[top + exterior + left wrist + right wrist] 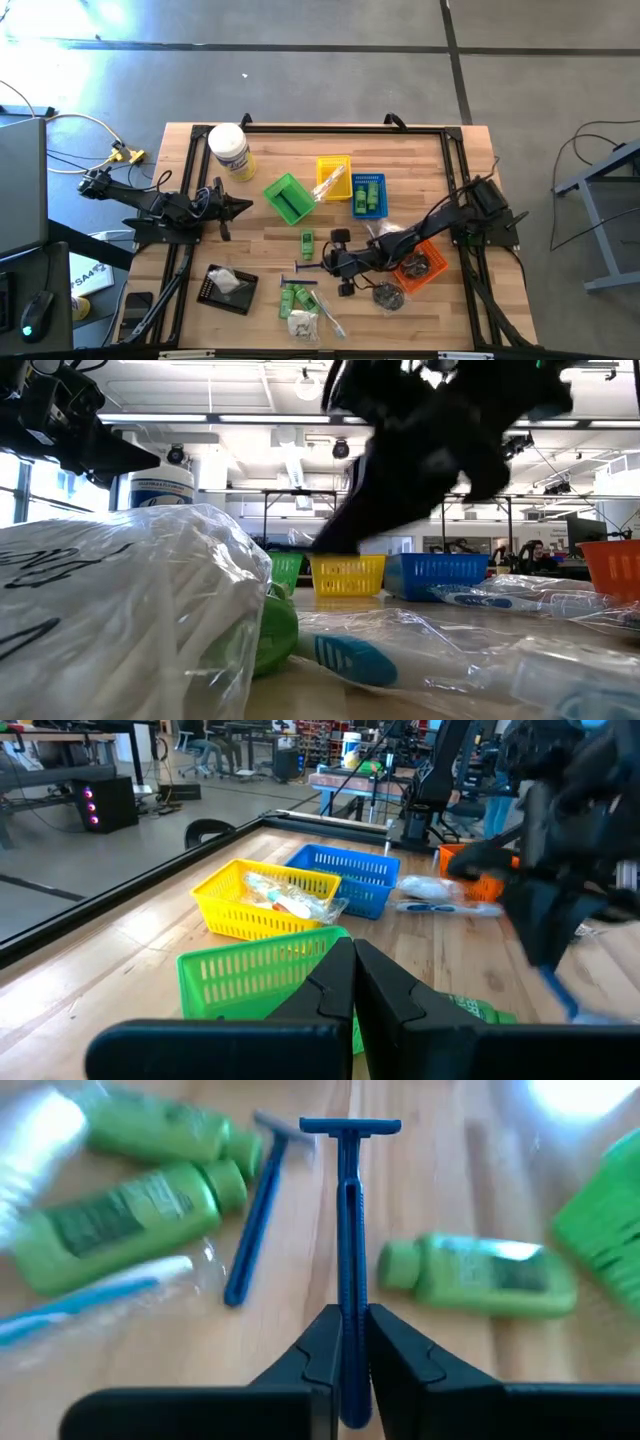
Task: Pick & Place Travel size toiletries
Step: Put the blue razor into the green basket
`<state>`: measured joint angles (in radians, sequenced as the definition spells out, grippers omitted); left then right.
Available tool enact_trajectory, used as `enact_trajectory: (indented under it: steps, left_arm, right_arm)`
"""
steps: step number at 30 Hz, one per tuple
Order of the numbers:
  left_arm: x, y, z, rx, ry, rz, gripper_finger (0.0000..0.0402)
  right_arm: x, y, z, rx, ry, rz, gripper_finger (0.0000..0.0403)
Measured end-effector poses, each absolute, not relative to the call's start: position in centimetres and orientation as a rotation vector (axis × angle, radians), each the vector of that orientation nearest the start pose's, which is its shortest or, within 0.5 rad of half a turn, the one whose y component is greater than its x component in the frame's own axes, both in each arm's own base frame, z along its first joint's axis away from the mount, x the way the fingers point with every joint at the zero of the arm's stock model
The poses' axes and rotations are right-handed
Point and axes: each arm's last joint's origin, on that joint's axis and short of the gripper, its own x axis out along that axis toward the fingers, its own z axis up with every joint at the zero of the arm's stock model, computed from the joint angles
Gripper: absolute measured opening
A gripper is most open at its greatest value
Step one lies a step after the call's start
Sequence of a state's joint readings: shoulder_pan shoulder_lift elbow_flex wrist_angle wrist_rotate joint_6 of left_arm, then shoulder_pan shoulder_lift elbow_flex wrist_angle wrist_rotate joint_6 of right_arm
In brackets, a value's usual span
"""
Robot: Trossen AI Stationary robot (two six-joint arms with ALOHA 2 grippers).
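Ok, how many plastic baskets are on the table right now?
4. The green basket sits mid-table. The yellow basket and blue basket are side by side just right of it. The orange basket is farther right, partly under the right arm. None seem hidden.

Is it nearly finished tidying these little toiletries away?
Not nearly. The yellow basket and blue basket already hold items. The right end effector grips a blue razor. Green bottles and a toothbrush lie on the table. The left end effector waits shut.
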<state>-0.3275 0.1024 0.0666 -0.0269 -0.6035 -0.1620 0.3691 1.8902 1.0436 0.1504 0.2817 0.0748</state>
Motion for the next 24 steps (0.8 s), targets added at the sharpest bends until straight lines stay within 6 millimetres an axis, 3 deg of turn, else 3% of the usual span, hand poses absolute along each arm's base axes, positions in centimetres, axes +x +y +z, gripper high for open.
enact_trajectory:
  steps: [6, 14, 18, 24]
  left_arm:
    - [9.6, -1.5, 17.6, -0.131, 0.038, 0.280, 0.0000]
    - [9.6, -1.5, 17.5, -0.129, 0.041, 0.280, 0.0000]
    - [9.6, -1.5, 17.5, -0.115, 0.047, 0.281, 0.0000]
    - [9.6, -1.5, 17.5, -0.100, 0.051, 0.280, 0.0000]
  right_arm:
    - [34.3, 12.6, 21.9, -0.180, 0.460, 0.113, 0.0019]
    - [26.9, 9.9, 30.1, -0.146, 0.188, 0.109, 0.0027]
    - [22.5, 7.9, 31.7, -0.090, 0.032, 0.132, 0.0026]
    - [16.8, 5.7, 30.0, -0.020, -0.189, 0.149, 0.0028]
